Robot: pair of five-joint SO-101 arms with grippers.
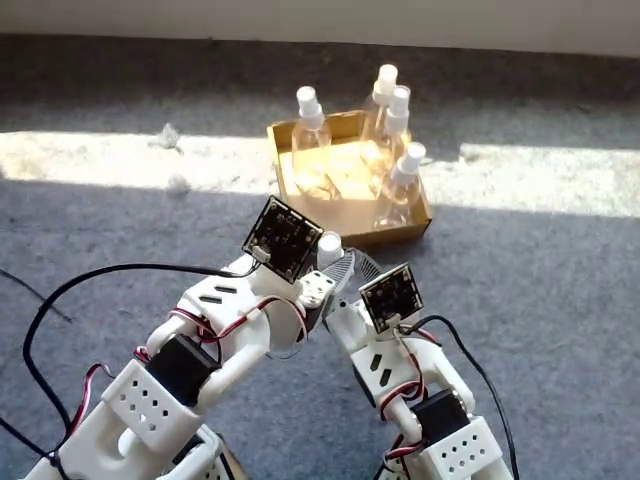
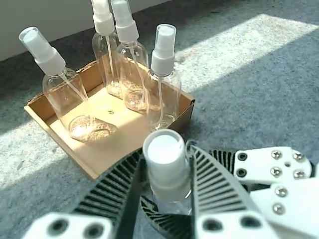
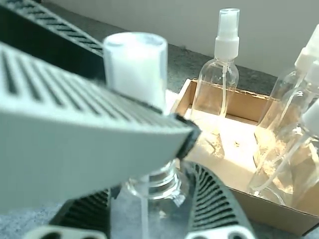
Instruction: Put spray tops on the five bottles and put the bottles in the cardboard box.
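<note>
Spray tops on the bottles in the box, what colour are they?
The spray tops are white, best seen in the left wrist view.

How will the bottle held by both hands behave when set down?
The held bottle looks clear and empty, so probably light. Its smooth wall may slip. Tall and narrow like the boxed bottles, it could tip.

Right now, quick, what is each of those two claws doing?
Left gripper: closed on the spray top.
Right gripper: closed on the bottle under it.
</note>
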